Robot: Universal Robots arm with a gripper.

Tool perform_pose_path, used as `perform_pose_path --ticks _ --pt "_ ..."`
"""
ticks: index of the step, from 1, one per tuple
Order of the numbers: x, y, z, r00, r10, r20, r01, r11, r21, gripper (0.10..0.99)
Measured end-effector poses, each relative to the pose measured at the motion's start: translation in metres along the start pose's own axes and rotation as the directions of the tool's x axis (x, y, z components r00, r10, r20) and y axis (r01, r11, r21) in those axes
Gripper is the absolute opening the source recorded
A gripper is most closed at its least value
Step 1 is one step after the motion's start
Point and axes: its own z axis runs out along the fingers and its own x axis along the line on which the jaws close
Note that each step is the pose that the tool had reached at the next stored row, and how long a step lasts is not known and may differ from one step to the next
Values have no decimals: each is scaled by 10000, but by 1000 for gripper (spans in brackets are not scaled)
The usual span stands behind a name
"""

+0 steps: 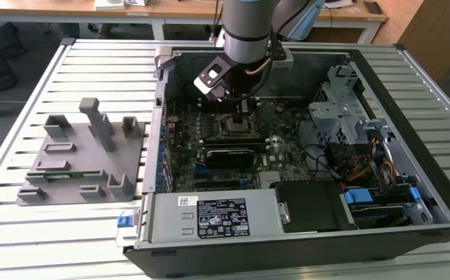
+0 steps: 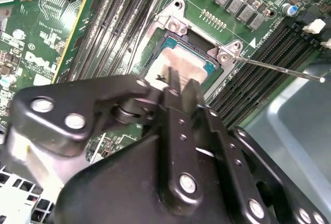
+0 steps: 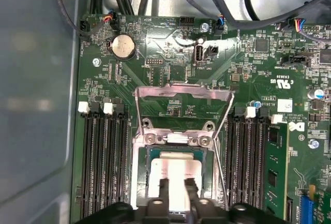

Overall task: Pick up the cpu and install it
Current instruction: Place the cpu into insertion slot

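Observation:
The cpu (image 3: pixel 176 171), a flat square chip with a silvery top, lies flat in the motherboard socket (image 3: pixel 140 182) inside the open computer case (image 1: pixel 411 99). It also shows in the second wrist view as the cpu (image 2: pixel 182 59). My gripper (image 3: pixel 177 188) hangs straight over its middle, and its two thin black fingers (image 3: pixel 164 189) stand a little apart with bare chip top showing between them. The exterior view has the gripper (image 1: pixel 240 111) low over the socket area. The metal load plate (image 3: pixel 182 92) is flipped up and the thin lever (image 2: pixel 279 69) sticks out sideways.
Black memory slots (image 3: pixel 103 162) run along both sides of the socket. A grey parts fixture (image 1: pixel 84 151) lies on the slatted table at the exterior view's left. The power supply (image 1: pixel 209 216), drive cage (image 1: pixel 338 111) and cables (image 1: pixel 365 163) crowd the case.

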Motion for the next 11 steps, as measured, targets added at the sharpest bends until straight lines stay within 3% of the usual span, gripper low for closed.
perform_pose_path --ticks 1,3,11 --pt "0 0 -8 10000 0 0 0 10000 0 235" --pt "0 0 -29 10000 0 0 0 10000 2 118" --pt "1 2 -110 10000 0 -1 0 10000 3 106"
